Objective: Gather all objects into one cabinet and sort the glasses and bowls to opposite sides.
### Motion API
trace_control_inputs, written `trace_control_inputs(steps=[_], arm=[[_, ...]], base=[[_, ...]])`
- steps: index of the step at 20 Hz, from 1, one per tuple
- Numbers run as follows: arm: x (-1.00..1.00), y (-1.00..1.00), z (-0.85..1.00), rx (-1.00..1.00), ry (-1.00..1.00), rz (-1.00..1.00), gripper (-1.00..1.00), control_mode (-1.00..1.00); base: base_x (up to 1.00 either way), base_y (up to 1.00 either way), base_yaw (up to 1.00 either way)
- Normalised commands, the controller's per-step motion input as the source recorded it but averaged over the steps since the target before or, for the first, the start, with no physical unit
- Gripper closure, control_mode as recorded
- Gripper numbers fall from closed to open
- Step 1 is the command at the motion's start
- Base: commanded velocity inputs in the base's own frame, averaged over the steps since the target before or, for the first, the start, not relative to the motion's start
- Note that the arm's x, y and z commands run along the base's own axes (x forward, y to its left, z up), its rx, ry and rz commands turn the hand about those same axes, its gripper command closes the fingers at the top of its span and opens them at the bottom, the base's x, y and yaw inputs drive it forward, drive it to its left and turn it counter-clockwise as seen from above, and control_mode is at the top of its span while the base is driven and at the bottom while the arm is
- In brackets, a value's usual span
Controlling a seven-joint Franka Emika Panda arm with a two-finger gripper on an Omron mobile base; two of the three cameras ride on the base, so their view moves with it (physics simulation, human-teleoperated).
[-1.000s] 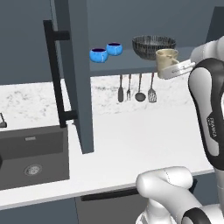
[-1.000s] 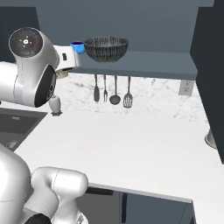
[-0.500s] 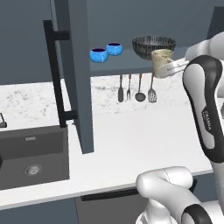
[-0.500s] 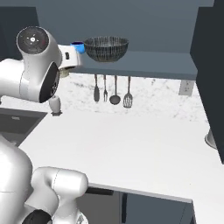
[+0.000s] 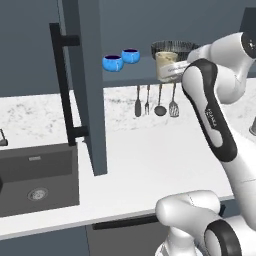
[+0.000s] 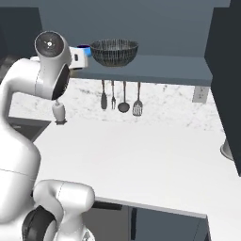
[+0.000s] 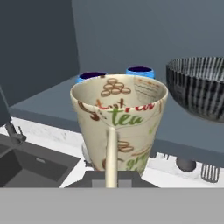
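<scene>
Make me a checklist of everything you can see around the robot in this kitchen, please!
Surface: white speckled counter, bare in the middle; dark sink at its left end.
Job's things: cream mug held upright at the shelf's front edge; two blue cups side by side on the cabinet shelf; black-and-white striped bowl beside them; cabinet door swung open.
Clutter: four utensils hanging under the shelf; small white bottle on the counter.
Claw: claw holds the mug by its handle side.
Cables: nothing seen.
Surroundings: marble backsplash with a wall outlet; drawers below the counter.
</scene>
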Motion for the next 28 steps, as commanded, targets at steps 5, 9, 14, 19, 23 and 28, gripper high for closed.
trace_control_inputs(steps=[5, 9, 14, 19, 23, 28], arm=[[0.70, 0.16, 0.00, 0.06, 0.00, 0.00, 1.00, -1.00], [0.63, 0.01, -0.18, 0.00, -0.01, 0.00, 1.00, -1.00], [0.50, 0.07, -0.18, 0.00, 0.00, 0.00, 1.00, -1.00], [0.42, 0.20, -0.19, 0.00, -0.05, 0.00, 1.00, -1.00], [0.39, 0.21, -0.11, 0.00, -0.03, 0.00, 1.00, -1.00], [0.34, 0.11, -0.06, 0.01, -0.01, 0.00, 1.00, -1.00]], base=[[0.00, 0.00, 0.00], [0.00, 0.00, 0.00], [0.00, 0.00, 0.00], [0.00, 0.00, 0.00], [0.00, 0.00, 0.00], [0.00, 0.00, 0.00]])
